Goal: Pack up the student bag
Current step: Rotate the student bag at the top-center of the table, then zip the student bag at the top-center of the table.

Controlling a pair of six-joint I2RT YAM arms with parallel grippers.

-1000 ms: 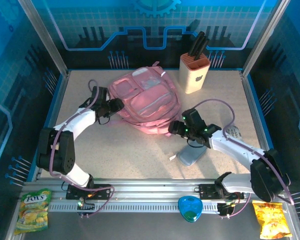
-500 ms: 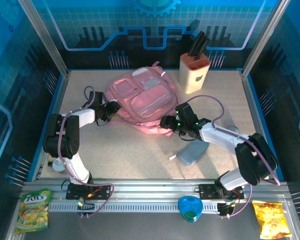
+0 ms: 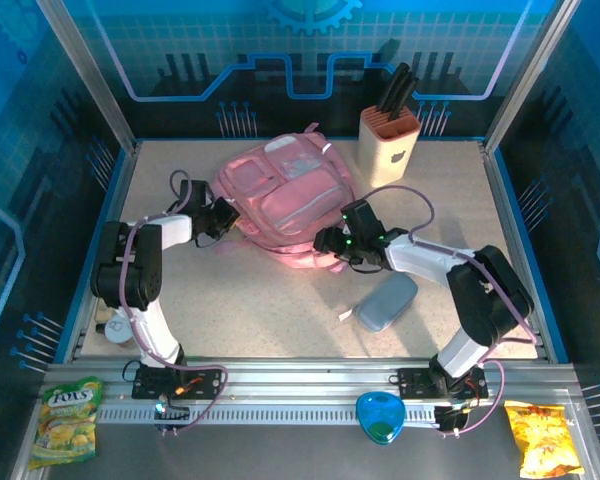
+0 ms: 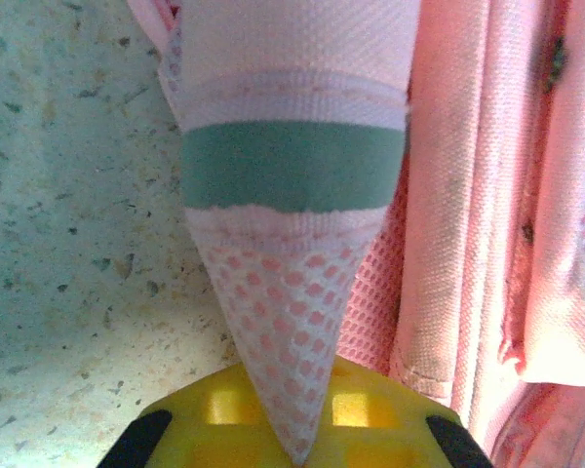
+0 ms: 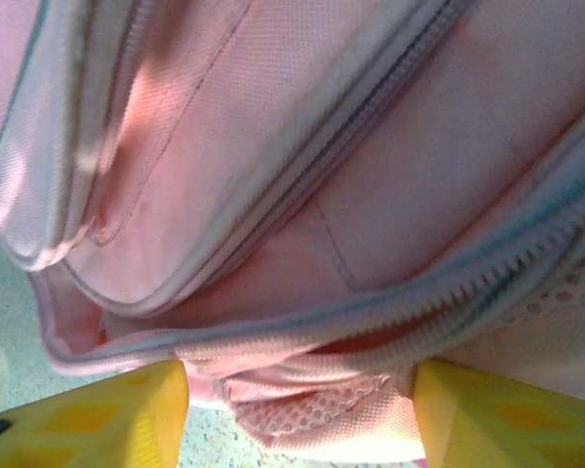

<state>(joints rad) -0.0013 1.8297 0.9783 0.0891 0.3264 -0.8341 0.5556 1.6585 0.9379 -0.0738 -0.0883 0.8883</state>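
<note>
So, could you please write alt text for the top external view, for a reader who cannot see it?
A pink backpack lies on a speckled table, with the left tool at its left edge and the right tool at its near right corner. A knife block stands beside its far right corner, and a grey pouch lies in front.

Two arms, same build. Left arm and right arm each had white tube links between bulky black joint housings. A lilac cable looped loosely along each arm. Black base plates sat at the near edge, with thin wires trailing from them. Small green lights glowed on the right wrist. Right fingers and left fingers were yellow moulded plastic with shallow square recesses. Black corners showed behind the left pair.
</note>
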